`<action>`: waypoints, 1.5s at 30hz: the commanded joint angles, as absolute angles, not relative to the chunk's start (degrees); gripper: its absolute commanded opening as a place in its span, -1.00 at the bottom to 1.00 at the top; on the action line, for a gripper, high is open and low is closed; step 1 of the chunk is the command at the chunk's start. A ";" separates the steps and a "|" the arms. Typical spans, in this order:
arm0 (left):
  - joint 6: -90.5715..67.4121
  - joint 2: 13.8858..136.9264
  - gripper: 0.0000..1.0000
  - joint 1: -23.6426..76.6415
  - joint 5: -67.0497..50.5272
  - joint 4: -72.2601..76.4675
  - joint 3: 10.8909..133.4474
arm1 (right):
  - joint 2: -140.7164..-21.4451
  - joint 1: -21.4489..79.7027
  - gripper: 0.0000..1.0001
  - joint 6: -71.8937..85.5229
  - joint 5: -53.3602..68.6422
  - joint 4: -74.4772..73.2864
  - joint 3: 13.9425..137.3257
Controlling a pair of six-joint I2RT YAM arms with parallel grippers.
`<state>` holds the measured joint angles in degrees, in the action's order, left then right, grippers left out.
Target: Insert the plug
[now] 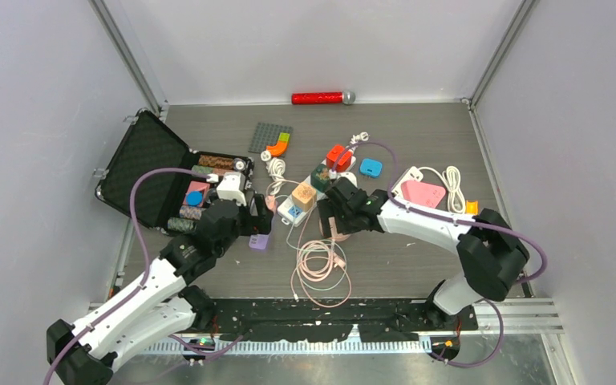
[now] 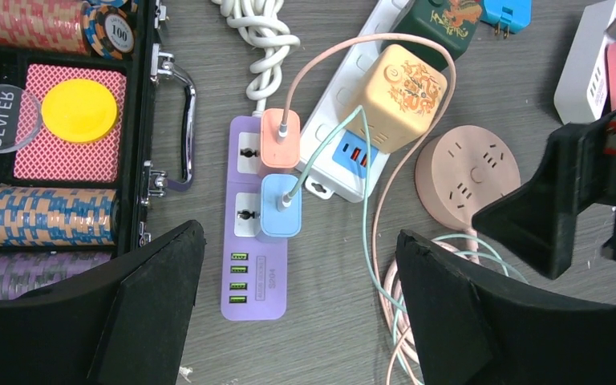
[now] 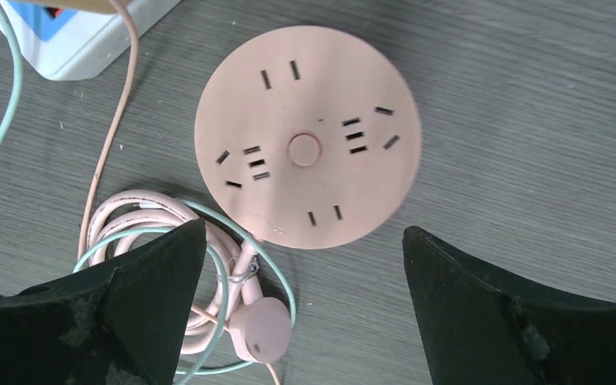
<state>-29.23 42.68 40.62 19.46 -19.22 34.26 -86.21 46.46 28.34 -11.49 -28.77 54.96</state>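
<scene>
The right gripper (image 3: 302,233), fingers apart and empty, hangs over the round pink socket (image 3: 309,136), I think to take the pink plug (image 3: 261,333) lying just beside it, while the left gripper (image 2: 301,241), also spread, hovers above the purple strip (image 2: 245,281).

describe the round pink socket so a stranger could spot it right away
Start mid-table, right of the open black case. Just right of the white strip, beneath the right gripper, lies the round pink socket. It is the only disc-shaped one, flat, with slots ringing a centre button; its neighbours are rectangular bars.
</scene>
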 commanded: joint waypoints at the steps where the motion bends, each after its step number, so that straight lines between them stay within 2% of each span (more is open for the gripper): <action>1: -27.81 43.16 0.76 40.52 19.23 -19.24 36.47 | -88.54 48.90 0.93 30.81 -13.68 -25.70 56.06; 12: -26.58 43.24 0.80 40.43 19.92 -19.31 36.11 | -94.97 50.76 0.98 40.36 -20.76 -26.44 56.43; 20: -25.95 42.37 0.82 40.34 20.39 -19.43 35.28 | -93.27 49.45 0.64 48.48 -28.01 -27.70 55.82; 22: -25.88 42.41 0.82 40.26 20.35 -19.35 35.12 | -92.58 49.46 0.63 49.55 -29.30 -28.45 56.29; 29: -25.46 42.34 0.83 39.99 20.21 -19.34 35.41 | -87.01 49.37 0.99 48.54 -30.28 -33.26 61.59; 37: -24.96 41.73 0.83 39.91 19.68 -19.52 35.68 | -79.20 41.99 0.99 44.13 -30.89 -32.12 63.46; 41: -25.12 41.67 0.83 39.95 18.49 -18.98 35.59 | -83.56 33.48 0.96 38.82 -30.07 -30.64 67.25; 45: -25.73 42.03 0.83 39.90 16.86 -19.04 35.89 | -93.40 25.77 0.98 32.21 -27.11 -30.24 74.96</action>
<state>-26.04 42.46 40.10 18.65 -20.03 34.46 -86.13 30.81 39.38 -28.05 -31.66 68.12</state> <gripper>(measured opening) 0.916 0.984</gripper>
